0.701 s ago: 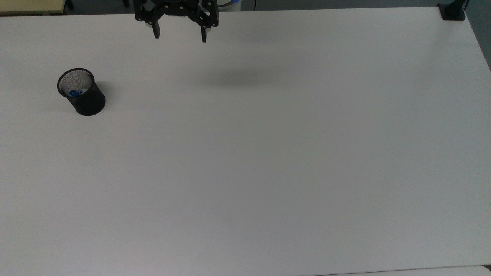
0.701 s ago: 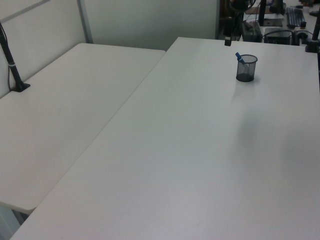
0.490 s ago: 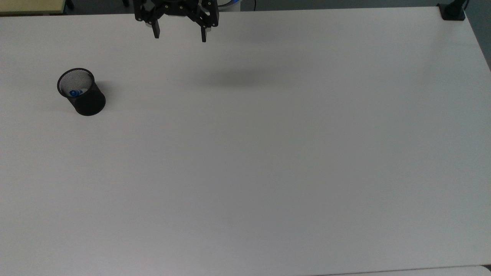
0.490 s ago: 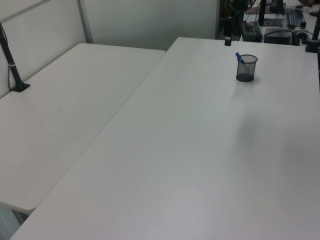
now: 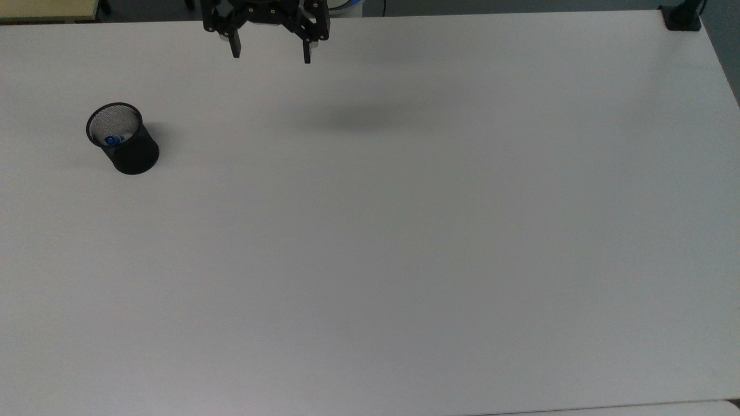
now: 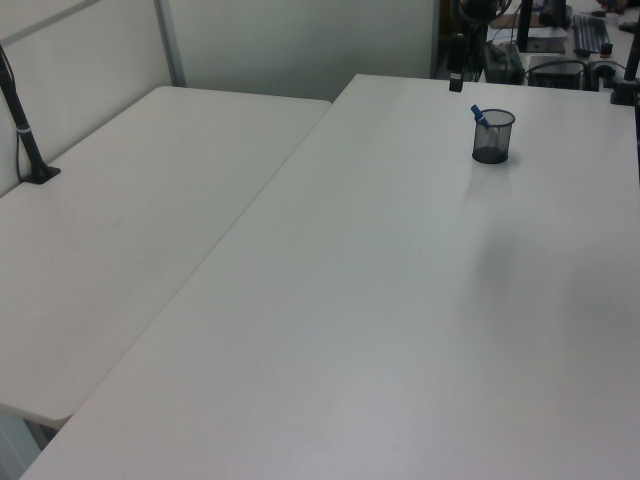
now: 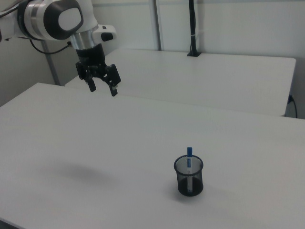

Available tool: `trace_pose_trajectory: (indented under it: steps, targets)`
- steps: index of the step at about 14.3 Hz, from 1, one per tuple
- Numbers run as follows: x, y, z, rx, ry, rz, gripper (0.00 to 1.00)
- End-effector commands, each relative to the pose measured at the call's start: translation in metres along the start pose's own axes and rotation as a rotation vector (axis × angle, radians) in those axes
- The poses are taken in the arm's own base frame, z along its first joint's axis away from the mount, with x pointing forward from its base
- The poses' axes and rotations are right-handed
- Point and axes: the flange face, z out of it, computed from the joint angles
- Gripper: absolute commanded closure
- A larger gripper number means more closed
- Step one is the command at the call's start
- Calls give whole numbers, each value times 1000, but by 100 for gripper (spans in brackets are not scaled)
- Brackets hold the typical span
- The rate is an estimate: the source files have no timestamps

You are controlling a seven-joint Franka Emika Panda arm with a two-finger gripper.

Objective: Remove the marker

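One marker (image 5: 111, 140) stands in the mesh cup (image 5: 123, 140), well apart from the pincer (image 5: 270, 53) and toward the top view's left; pincer spread wide, empty, high over the table (image 5: 404, 231). Barrel mostly hidden by mesh here.

Left view: pincer (image 6: 456, 84) near the cup (image 6: 492, 136), partly cut off; blue cap (image 6: 479, 114) leans over the rim.

Right view: marker (image 7: 189, 157) below and right of the pincer (image 7: 101, 87). Judged light, stiff, smooth; grip the exposed cap end.

black mesh cup (image 5: 123, 139) upright on the white table (image 5: 404, 231) — a second table (image 7: 214, 76) beside.
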Motion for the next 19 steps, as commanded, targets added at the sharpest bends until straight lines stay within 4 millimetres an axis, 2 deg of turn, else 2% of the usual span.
trace_pose_trajectory:
  steps: [1,3,6,11,13,14,16,19]
  targets:
    - [-2,2,-7,-6,18,-9,0]
    - [-3,5,-8,-10,14,-19,0]
    - [-10,31,-12,-12,-5,-105,0]
    - [-16,89,-2,-32,-44,-215,0]
    - [-17,120,1,-132,-53,-205,0]
    - [-15,128,5,-159,-36,-201,0]
    - [-18,153,24,-174,-7,-170,0]
    - [-12,173,63,-191,37,-152,0]
